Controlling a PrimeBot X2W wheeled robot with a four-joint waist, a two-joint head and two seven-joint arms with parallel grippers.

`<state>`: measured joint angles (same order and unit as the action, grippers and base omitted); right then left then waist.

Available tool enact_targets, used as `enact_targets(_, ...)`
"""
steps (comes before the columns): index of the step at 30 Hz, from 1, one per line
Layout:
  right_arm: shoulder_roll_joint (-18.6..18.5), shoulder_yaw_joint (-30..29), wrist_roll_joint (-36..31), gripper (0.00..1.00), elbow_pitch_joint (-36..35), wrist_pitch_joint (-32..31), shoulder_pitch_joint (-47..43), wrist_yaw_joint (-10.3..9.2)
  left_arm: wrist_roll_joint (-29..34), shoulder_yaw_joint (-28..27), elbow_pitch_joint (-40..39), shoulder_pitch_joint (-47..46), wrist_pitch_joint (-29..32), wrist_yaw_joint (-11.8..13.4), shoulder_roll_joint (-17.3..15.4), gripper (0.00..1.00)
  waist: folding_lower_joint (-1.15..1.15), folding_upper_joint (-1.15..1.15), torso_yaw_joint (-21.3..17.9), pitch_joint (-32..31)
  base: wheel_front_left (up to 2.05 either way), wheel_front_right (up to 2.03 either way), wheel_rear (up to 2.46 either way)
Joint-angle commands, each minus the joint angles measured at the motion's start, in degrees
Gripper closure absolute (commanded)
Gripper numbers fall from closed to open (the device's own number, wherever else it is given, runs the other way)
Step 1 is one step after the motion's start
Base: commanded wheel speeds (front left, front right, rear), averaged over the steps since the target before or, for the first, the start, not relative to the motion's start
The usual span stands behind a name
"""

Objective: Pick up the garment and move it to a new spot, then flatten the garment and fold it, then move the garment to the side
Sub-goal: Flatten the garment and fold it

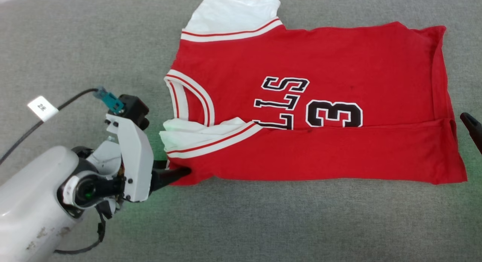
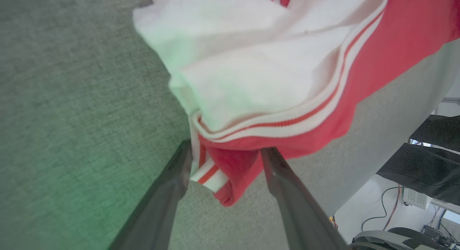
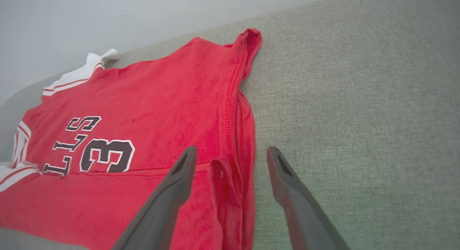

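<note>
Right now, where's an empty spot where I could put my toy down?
The grey surface is bare left of the garment, beyond the left pincer, and in the strip along its near edge. Crowded: the garment's ends, at the left pincer and the right pincer.

Red garment (image 1: 320,58) on grey cloth surface (image 1: 263,224)

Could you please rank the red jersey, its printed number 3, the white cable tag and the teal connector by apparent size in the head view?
1. red jersey, by far the largest
2. number 3
3. white cable tag and teal connector: these look about alike, so I leave them unranked
</note>
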<state>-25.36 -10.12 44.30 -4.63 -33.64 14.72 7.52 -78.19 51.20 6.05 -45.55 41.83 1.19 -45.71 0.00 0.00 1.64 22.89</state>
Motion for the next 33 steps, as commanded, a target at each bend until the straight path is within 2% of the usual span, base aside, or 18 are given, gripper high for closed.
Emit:
enact_targets(1,-0.3,-0.1,-0.1,0.0,-0.1,0.3,0.8,-0.06,-0.9,0.8,1.2,0.8,0.6,-0.8,1.3,0.29,0.0,0.0,-0.8,0.8,0.0,0.0,0.0)
enact_targets(2,-0.4,-0.2,0.0,0.0,-0.1,0.2,0.8,-0.06,-1.4,0.8,1.6,1.1,0.5,-0.9,1.6,0.53,0.0,0.0,-1.0,1.0,0.0,0.0,0.0)
enact_targets(3,-0.5,-0.3,0.0,0.0,-0.2,0.1,0.7,-0.06,-1.7,0.7,1.9,1.4,0.5,-1.3,1.9,0.67,0.0,0.0,-1.0,1.1,0.0,0.0,0.0)
enact_targets(4,-0.5,-0.3,0.0,0.0,-0.2,0.1,0.7,-0.06,-1.7,0.7,1.9,1.4,0.5,-1.3,1.9,0.67,0.0,0.0,-1.0,1.1,0.0,0.0,0.0)
enact_targets(5,-0.6,-0.3,0.0,0.0,-0.3,0.0,0.7,-0.06,-2.2,0.7,2.2,1.5,0.4,-1.4,2.2,0.96,0.0,0.0,-1.1,1.1,0.0,0.0,0.0)
enact_targets(6,-0.8,-0.3,0.0,0.0,-0.3,-0.2,0.7,-0.06,-2.2,0.7,2.4,1.6,0.3,-1.7,2.3,1.0,0.0,0.0,-1.1,1.2,0.0,0.0,0.0)
enact_targets(11,-3.5,1.0,-0.8,0.0,-1.5,-3.4,-0.2,-0.06,-2.5,0.5,3.2,1.8,0.0,-2.6,2.6,1.0,0.0,0.0,-0.9,1.5,0.0,0.0,0.0)
enact_targets(17,-10.7,7.2,-2.1,0.0,-2.7,-14.4,-1.1,-0.06,-1.9,0.4,2.7,1.8,-0.9,-3.0,3.1,1.0,0.0,0.0,-0.5,2.0,0.0,0.0,0.0)
enact_targets(19,-12.1,8.4,-2.5,0.0,-2.4,-16.8,-0.2,-0.06,-1.7,0.4,2.4,1.7,-1.2,-3.2,3.3,1.0,0.0,0.0,-0.2,2.3,0.0,0.0,0.0)
enact_targets(24,-12.6,12.1,-2.1,0.0,-0.4,-22.3,1.7,-0.06,-1.2,0.4,1.8,0.9,-1.8,-3.5,4.1,1.0,0.0,0.0,0.7,3.4,0.0,0.0,0.0)
enact_targets(30,-11.5,15.1,-2.5,0.0,2.7,-24.6,2.4,-0.04,-0.7,0.2,2.2,0.5,-2.8,-3.8,5.0,1.0,0.0,0.0,1.6,4.2,0.0,0.0,0.0)
enact_targets(31,-11.5,15.5,-2.5,0.2,3.2,-24.5,2.5,-0.04,-0.7,0.1,2.3,0.5,-2.9,-3.9,5.1,1.0,0.0,0.0,1.7,4.3,0.0,0.0,0.0)
enact_targets(32,-11.5,15.9,-2.2,0.53,3.5,-24.4,2.5,-0.04,-0.7,0.1,2.4,0.5,-3.0,-3.9,5.1,1.0,0.0,0.0,1.8,4.3,0.0,0.0,0.0)
enact_targets(33,-11.5,16.2,-2.1,0.67,3.7,-24.4,2.5,-0.04,-0.8,0.0,2.5,0.6,-3.2,-4.0,5.2,1.0,0.0,0.0,1.8,4.3,0.0,0.0,0.0)
